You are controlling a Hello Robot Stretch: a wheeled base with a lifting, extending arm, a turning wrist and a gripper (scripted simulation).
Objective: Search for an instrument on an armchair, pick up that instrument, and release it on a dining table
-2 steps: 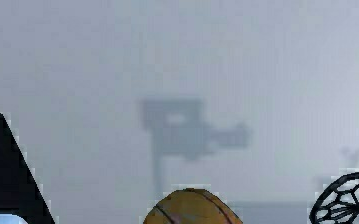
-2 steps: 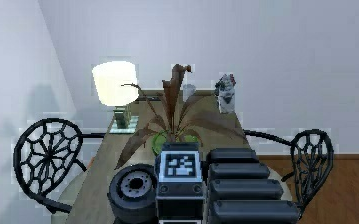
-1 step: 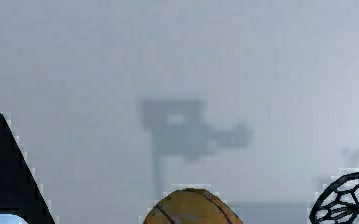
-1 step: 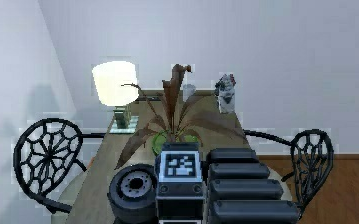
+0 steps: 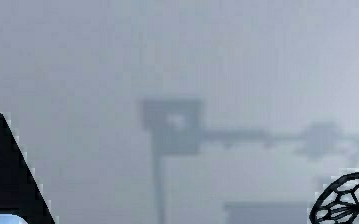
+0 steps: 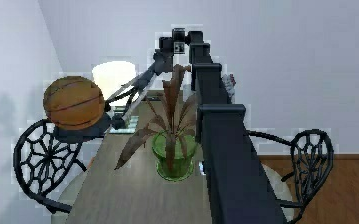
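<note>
In the arm side view my arm reaches out over a wooden dining table. The gripper slants down to the left from its dark body, ending at an orange-brown ball with dark seams, shaped like a basketball. Beneath the ball is a dark patch, close to the table's far left corner. I cannot tell whether the gripper holds the ball or the ball rests on something.
A plant with long brown leaves in a green glass vase stands on the table beside the arm. Black web-backed chairs flank the table at left and right. A white glowing shape sits by the far wall. The forward view has a dark object and a web-backed chair.
</note>
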